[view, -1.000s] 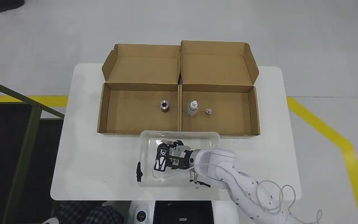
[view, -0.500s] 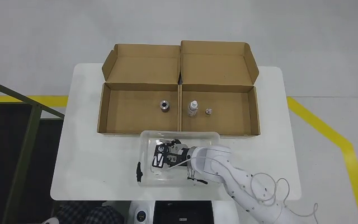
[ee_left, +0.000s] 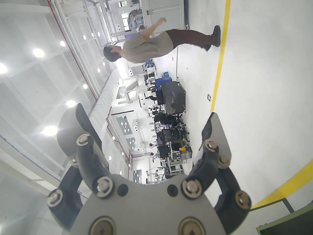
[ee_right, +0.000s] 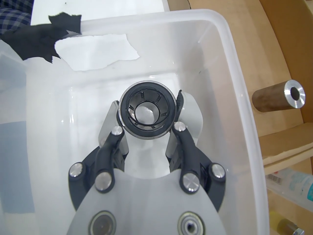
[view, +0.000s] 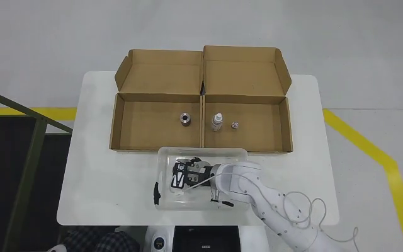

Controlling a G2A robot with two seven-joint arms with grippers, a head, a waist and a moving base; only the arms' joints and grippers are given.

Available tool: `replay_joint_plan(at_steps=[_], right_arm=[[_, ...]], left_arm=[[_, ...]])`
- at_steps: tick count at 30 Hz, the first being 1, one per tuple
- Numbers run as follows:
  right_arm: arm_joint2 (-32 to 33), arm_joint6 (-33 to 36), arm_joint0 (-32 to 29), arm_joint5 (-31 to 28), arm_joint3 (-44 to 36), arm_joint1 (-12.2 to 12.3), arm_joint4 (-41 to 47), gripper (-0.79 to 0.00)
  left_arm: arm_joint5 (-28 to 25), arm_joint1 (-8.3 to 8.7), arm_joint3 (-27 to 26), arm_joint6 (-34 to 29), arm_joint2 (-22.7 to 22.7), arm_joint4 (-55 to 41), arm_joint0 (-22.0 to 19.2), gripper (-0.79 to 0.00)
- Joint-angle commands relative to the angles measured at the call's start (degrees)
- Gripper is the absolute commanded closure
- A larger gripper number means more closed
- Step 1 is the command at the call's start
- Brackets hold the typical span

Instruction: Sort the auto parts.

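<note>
- Since a second ago, the right gripper [ee_right: 148,99] has slid a little toward the left end of the clear bin [ee_right: 233,57], and its arm has followed along the bin's near side.
- Its jaws are closed partway on a black bearing sleeve [ee_right: 147,110] with a metal band. One finger presses each side, and the sleeve's open bore faces the wrist camera.
- The sleeve is inside the bin, near its left end. I cannot tell whether it rests on the bin floor or hangs just above it.
- The bin stands on the white desk [view: 101,157], just in front of two open cardboard boxes that touch side by side.
- The left box [view: 135,135] holds a metal cylinder [ee_right: 278,99] standing upright, with a bored end.
- The right box [view: 264,135] holds a small white bottle [view: 217,120], with a small metal part [view: 234,125] near it.
- A torn strip of black tape [ee_right: 36,39] sticks to the bin's rim, with a ragged white label [ee_right: 97,52] just beside it on the wall.
- The left gripper [ee_left: 146,112] is spread wide with nothing between its fingers, and points out at the room.
</note>
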Motion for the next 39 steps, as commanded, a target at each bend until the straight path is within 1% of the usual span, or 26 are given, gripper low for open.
replay_joint_plan(at_steps=[1,23,30,39], right_arm=[[0.3,-0.2,-0.2,-0.3,-0.5,0.1,0.3,0.0],[7.9,-2.4,-4.5,-4.9,-10.5,2.4,6.6,0.0],[12.2,-3.5,-6.1,-4.9,-14.6,3.3,9.0,0.0],[19.4,-5.9,-9.4,-5.3,-18.4,4.7,12.2,0.0]], left_arm=[[0.0,0.0,0.0,0.0,0.0,0.0,0.0,-0.785],[0.0,0.0,0.0,0.0,0.0,0.0,0.0,-0.785],[0.0,0.0,0.0,0.0,0.0,0.0,0.0,-0.785],[0.0,0.0,0.0,0.0,0.0,0.0,0.0,-0.785]])
